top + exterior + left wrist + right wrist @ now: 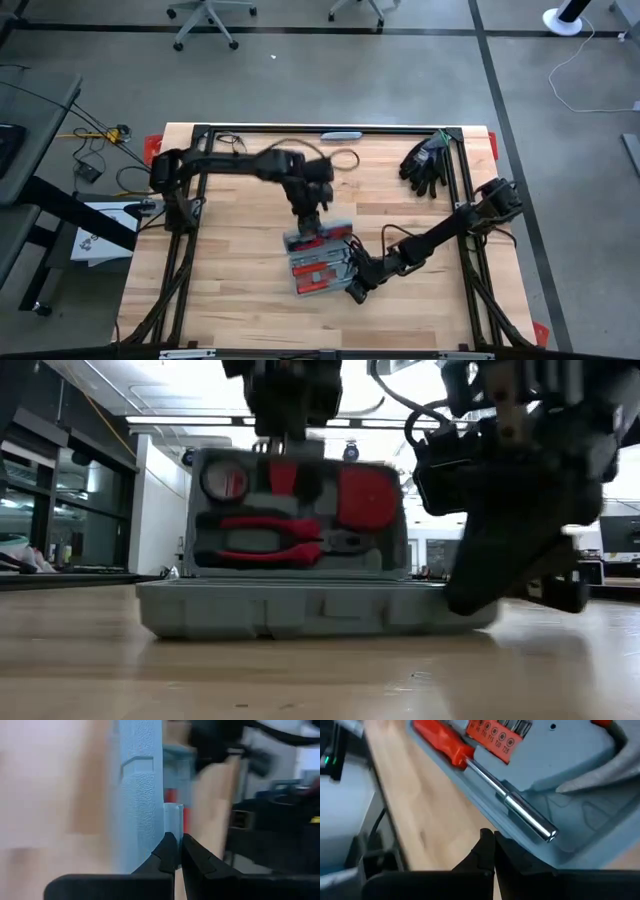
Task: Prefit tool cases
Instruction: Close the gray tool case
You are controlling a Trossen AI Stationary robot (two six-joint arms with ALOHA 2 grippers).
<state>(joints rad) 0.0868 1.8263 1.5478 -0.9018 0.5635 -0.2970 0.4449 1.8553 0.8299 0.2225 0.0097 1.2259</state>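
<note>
Left gripper (pixel 313 222) sits centre of the high view, at the top edge of the case (pixel 322 262), fingers shut on a thin tab at the lid's edge. In its wrist view the fingertips (pixel 170 851) meet just at the rim of the upright lid (pixel 142 795). Low view puts this gripper (pixel 290 430) at upper centre, right above the raised lid (pixel 295 510).

Right gripper (pixel 357 290) lies lower centre-right of the high view, at the case's right edge, clenched on nothing. Its wrist view shows the closed fingers (pixel 489 854) at the bottom of the frame, just beside the rim of the base (pixel 580 805). A red-handled screwdriver (pixel 485 772) with a bright metal shaft rests in the tray above them, a red bit holder (pixel 497 735) at the top of the frame.

Case stands open on the table (pixel 230 300), a little below centre of the high view. In the low view its base (pixel 310 608) lies flat across the middle and the lid is upright, holding red-handled pliers (pixel 270 540).

Black gloves (pixel 428 163) lie at upper right of the table, well apart from the case
</note>
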